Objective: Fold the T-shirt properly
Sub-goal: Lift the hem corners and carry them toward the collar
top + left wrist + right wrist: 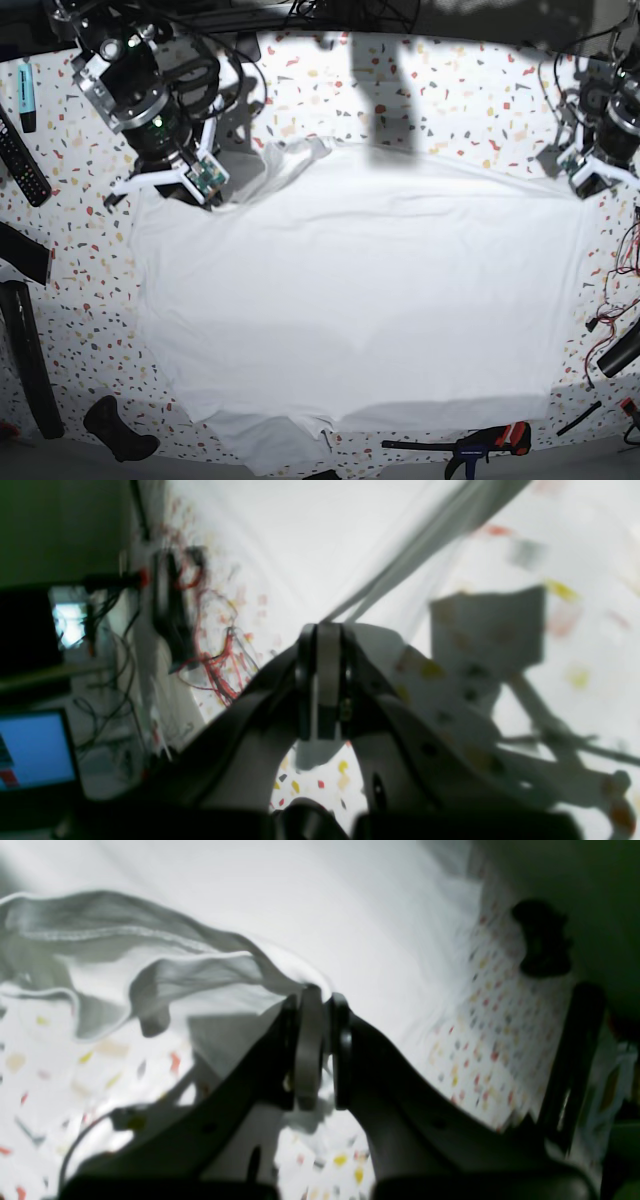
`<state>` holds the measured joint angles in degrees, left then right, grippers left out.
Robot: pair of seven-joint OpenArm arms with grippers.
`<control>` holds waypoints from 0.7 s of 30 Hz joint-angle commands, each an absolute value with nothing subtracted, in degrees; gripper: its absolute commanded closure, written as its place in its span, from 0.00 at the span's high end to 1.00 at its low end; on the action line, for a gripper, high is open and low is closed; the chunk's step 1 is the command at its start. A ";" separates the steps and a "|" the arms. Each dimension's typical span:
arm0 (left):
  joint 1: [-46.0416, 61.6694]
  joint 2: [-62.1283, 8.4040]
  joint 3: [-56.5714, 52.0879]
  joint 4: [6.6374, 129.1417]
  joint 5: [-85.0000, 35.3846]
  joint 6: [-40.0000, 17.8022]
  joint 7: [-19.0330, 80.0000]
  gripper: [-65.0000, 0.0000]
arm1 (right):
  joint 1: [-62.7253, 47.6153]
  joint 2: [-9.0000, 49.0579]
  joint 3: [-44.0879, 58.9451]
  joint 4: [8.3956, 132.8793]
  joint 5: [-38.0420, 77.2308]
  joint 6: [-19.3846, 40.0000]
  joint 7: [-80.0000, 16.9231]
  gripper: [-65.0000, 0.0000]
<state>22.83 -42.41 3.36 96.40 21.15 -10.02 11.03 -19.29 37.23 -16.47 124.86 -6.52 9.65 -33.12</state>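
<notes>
One T-shirt, white, lay spread wide across the speckled tabletop, a sleeve showing at the near edge. Left gripper: fingers pressed together, pinching the shirt's edge at the base view's right. Right gripper: fingers likewise clamped on a bunched hem at that view's upper left. Red wires lay beside the table edge.

Speckled terrazzo tabletop; blue-lit screen beside it.

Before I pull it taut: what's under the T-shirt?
The speckled tabletop shows around the T-shirt. Whatever lies beneath the cloth is covered. Both hands pinch its far edge.
</notes>
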 commanded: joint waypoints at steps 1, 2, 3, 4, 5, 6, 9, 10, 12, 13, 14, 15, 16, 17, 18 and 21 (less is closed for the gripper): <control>21.87 -43.09 2.72 97.23 20.14 -8.93 10.87 0.00 | -19.31 38.09 -16.10 125.62 -7.31 8.97 -33.76 0.00; 21.10 -42.59 2.72 97.23 18.85 -8.93 10.87 0.00 | -19.46 38.30 -16.10 125.62 -7.55 8.97 -36.27 0.00; 20.51 -42.15 2.72 97.23 17.54 -8.93 10.87 0.00 | -19.42 38.76 -16.10 125.62 -8.51 8.97 -38.39 0.00; 19.90 -41.67 2.72 97.23 16.32 -8.95 10.87 0.00 | -19.38 39.53 -16.10 125.62 -9.74 8.95 -39.44 0.00; 19.51 -41.28 2.72 97.23 15.03 -8.93 10.72 0.00 | -19.38 40.49 -16.10 125.62 -10.79 8.91 -39.44 0.00; 18.96 -40.91 2.72 97.23 13.80 -8.97 10.68 0.00 | -19.35 41.39 -16.10 125.62 -10.92 8.71 -39.18 0.00; 16.99 -39.48 2.72 97.23 11.46 -8.97 10.70 0.00 | -18.72 42.74 -16.10 125.62 -10.24 7.55 -36.99 0.00; 16.19 -38.85 2.72 97.23 11.18 -8.97 10.68 0.00 | -18.17 42.68 -16.10 125.62 -10.24 7.03 -36.49 0.00; 14.33 -37.23 2.72 97.23 10.81 -8.97 10.72 0.00 | -16.78 42.68 -16.10 125.60 -8.99 6.15 -36.47 0.00; 13.39 -36.34 2.72 97.23 10.83 -8.97 10.70 0.00 | -15.77 42.70 -16.10 125.60 -7.60 6.02 -36.47 0.00; 12.49 -35.44 2.72 97.23 10.81 -8.97 10.70 0.00 | -14.50 42.70 -16.10 125.56 -6.02 6.00 -36.47 0.00; 11.62 -34.50 2.72 97.23 10.83 -8.97 10.70 0.00 | -13.10 42.68 -16.10 125.32 -4.38 6.00 -36.47 0.00; 10.87 -33.58 2.72 97.23 10.83 -8.97 10.74 0.00 | -11.60 42.68 -16.10 124.84 -2.72 6.00 -36.47 0.00; 10.22 -32.71 2.72 97.21 10.81 -8.99 11.07 0.00 | -10.00 42.61 -16.10 124.01 -1.23 6.02 -36.45 0.00; 9.52 -31.77 2.72 97.21 10.83 -8.99 11.68 0.00 | -8.25 42.37 -16.10 122.83 -0.21 6.00 -36.45 0.00; 7.75 -29.32 2.72 97.12 10.83 -8.99 14.61 0.00 | -3.16 40.77 -16.10 117.25 0.69 6.00 -35.86 0.00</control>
<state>8.58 -28.49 3.36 96.27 10.63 -9.96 15.94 -3.88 39.97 -16.58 116.31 1.65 6.59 -37.10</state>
